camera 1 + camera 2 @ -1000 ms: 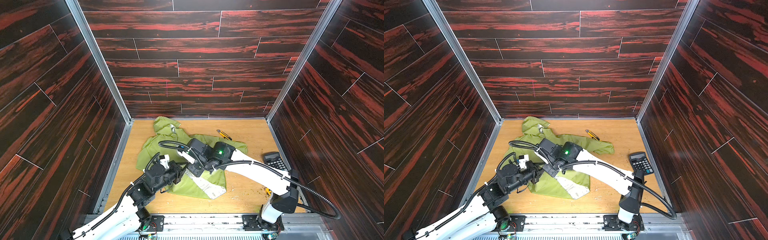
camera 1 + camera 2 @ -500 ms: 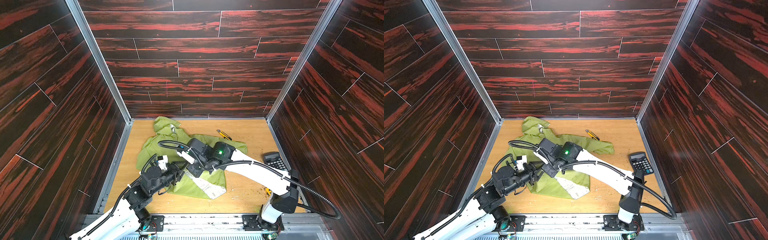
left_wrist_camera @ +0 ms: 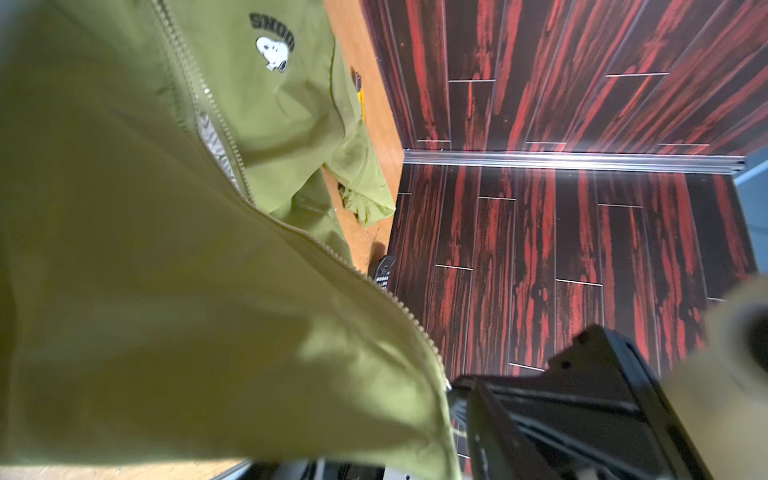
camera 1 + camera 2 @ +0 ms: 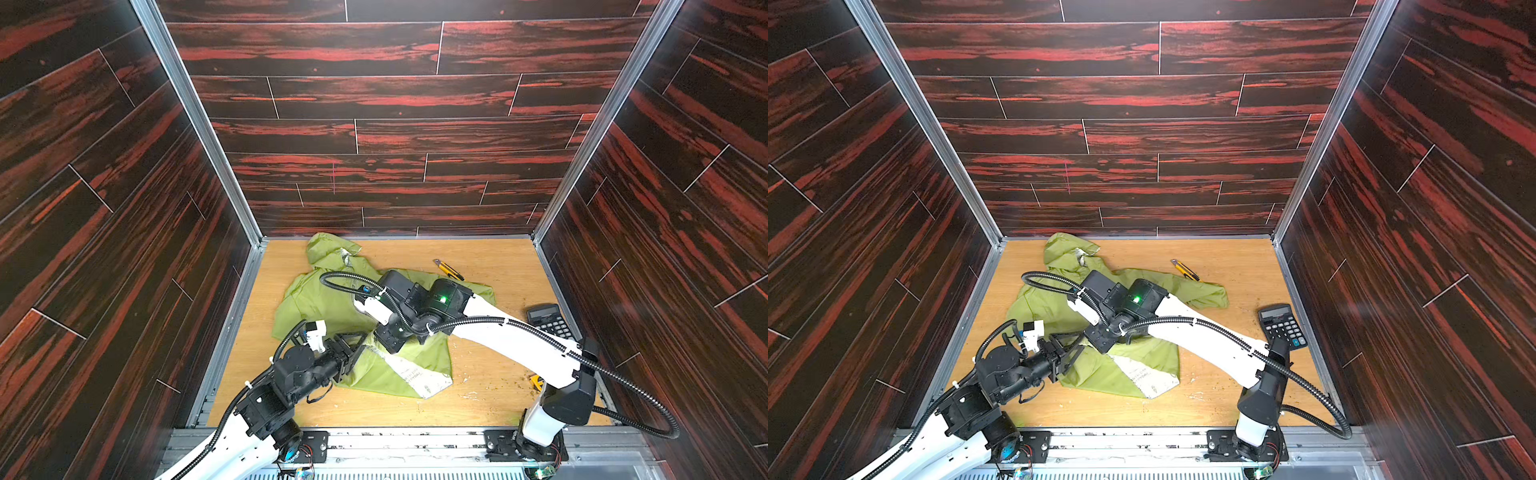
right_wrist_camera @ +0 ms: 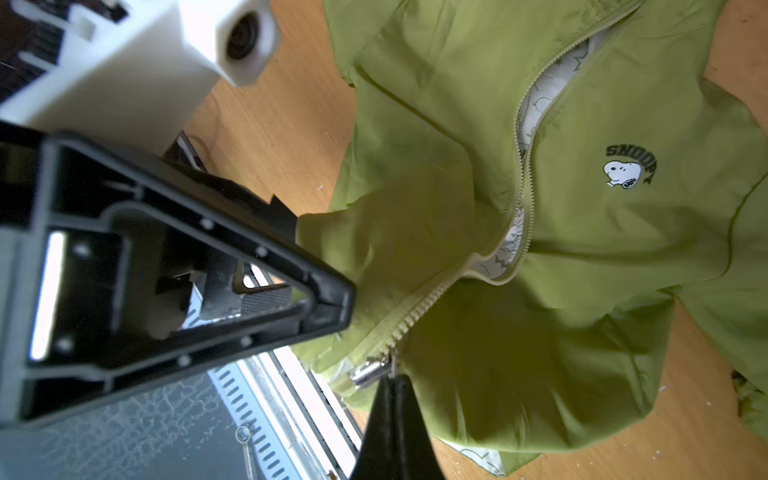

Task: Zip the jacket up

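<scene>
On the table (image 4: 490,270), the jacket (image 4: 316,299) lies spread out with the job barely begun. The right gripper (image 5: 392,380) is pinched shut on the slider (image 5: 368,374) down at the jacket's hem, and the left gripper (image 4: 358,348) sits at the hem's edge with jaws parted, clamping nothing as far as I can see. Nearly the whole run of teeth (image 5: 419,307) above the slider stands unjoined, with white lining (image 5: 540,95) showing in the gap. By my count that's one jacket, two grippers, one calculator (image 4: 547,322) near the jacket's sleeve cuff, one yellow knife (image 4: 449,269) just beside that sleeve, and one slider.
</scene>
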